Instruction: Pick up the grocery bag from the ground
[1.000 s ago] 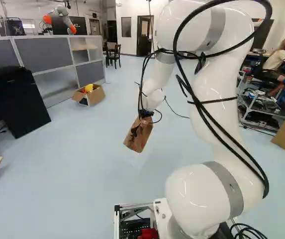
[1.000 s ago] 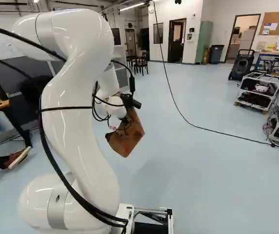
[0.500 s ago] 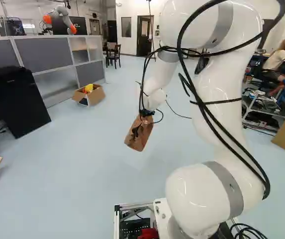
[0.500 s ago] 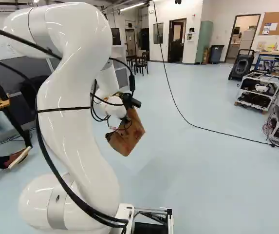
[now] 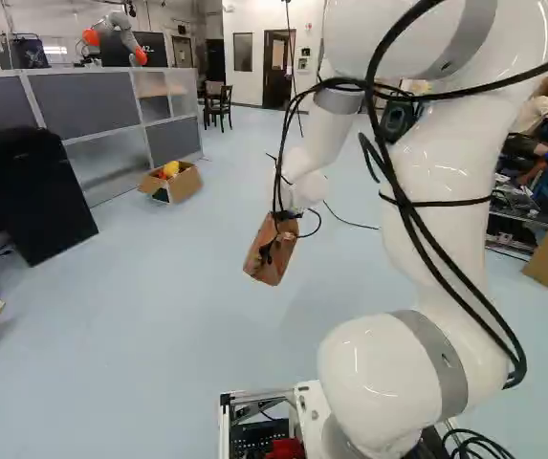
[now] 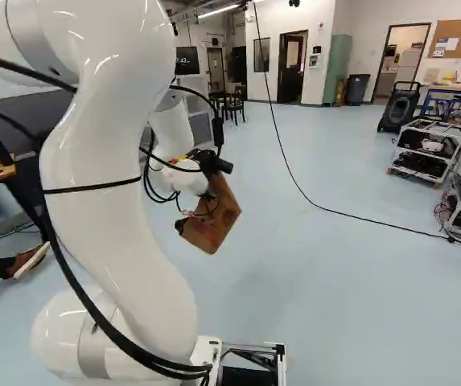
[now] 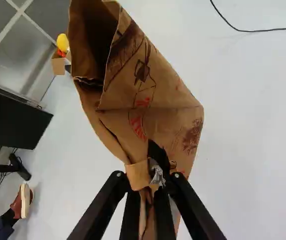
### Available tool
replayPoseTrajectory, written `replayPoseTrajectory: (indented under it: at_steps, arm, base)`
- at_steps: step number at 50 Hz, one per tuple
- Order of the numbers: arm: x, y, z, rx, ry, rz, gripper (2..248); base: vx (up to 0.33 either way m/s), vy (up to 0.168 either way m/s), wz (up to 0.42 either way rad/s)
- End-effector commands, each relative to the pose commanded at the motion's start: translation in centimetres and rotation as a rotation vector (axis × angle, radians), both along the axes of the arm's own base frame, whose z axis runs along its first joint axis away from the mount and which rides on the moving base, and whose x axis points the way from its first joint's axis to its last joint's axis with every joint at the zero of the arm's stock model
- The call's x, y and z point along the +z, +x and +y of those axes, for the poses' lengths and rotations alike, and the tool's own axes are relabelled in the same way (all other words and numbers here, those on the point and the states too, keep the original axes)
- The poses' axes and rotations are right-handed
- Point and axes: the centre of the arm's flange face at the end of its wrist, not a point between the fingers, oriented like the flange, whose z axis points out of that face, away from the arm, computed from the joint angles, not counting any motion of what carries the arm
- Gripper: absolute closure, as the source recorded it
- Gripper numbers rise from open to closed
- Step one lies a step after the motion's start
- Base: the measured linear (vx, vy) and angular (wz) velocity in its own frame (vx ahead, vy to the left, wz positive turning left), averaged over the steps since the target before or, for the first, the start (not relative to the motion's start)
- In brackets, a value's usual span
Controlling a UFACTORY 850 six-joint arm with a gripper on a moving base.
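now the hand (image 5: 286,216) holds the bag (image 5: 279,252) slightly higher

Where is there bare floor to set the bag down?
Left base view: a broad patch between the black cabinet, the cardboard box and the hanging bag. Right base view: another, from the bag rightward, on the near side of the floor cable. It is crowded around the wheeled carts at that view's right edge.

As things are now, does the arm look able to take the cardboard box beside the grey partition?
Probably not: its gripper holds the paper bag, and the box stands well beyond it.
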Motion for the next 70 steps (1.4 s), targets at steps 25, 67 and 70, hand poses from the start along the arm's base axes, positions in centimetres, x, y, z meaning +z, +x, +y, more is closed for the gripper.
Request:
replayPoseTrajectory:
  at_steps: [25,67,70]
  arm:
    - [2.8,-6.4,-1.5,0.063,-0.105,-0.155,223]
    - [4.4,-16.7,-3.2,0.121,-0.311,-0.378,223]
    - [4.4,-17.2,-3.3,0.123,-0.322,-0.388,223]
  base:
    - [0.0,0.0,0.0]
    - [0.0,0.0,0.0]
    - [0.0,0.0,0.0]
